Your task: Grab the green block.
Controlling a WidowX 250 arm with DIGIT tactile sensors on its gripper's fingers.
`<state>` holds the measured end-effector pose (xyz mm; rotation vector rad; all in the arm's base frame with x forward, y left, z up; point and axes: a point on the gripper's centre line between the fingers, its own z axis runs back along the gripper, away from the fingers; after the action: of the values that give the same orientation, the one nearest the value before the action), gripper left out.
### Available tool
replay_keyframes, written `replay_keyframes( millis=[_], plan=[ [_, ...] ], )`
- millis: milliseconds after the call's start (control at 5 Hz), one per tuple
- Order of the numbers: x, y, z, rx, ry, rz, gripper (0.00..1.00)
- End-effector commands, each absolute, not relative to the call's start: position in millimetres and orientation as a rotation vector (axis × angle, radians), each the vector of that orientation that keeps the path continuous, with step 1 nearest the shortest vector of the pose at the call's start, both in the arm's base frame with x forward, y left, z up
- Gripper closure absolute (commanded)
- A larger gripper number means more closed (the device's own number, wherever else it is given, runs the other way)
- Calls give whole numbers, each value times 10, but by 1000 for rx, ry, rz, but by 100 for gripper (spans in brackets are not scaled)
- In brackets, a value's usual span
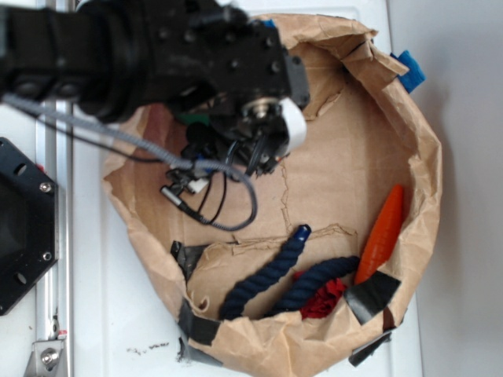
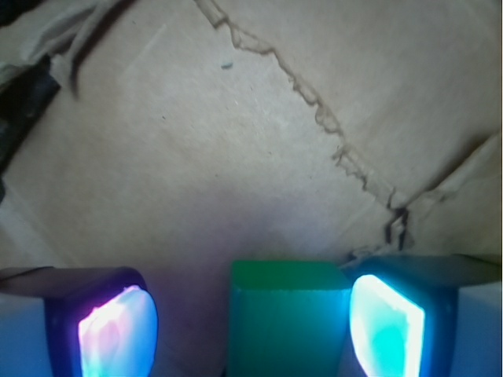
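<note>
Pre-grasp step. Gripper (image 2: 251, 330) spread above block (image 2: 287, 318), neither pad (image 2: 387, 326) touching block. Next: line up, lower around block, squeeze shut, then lift.

We read this as a lab-style robot test bench: a plain white tabletop (image 1: 464, 157), a metal mounting rail (image 1: 59, 236) with a black base plate (image 1: 23, 228), and a makeshift brown paper bin (image 1: 346, 165) patched with black tape (image 1: 371, 294), holding toy props.
</note>
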<state>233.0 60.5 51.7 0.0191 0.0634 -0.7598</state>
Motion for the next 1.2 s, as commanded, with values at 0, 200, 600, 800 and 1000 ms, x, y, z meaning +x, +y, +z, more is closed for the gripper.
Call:
replay_keyframes(
  millis=[0,200,600,800,1000],
  plan=[
    [2322,456,554,55,33,-768,0],
    [2335,536,485,58,45,-722,0],
    [2313,653,413,59,-8,-648,0],
    [2150,640,491,64,-61,-680,0],
    [2008,662,596,59,-116,-679,0]
  ],
)
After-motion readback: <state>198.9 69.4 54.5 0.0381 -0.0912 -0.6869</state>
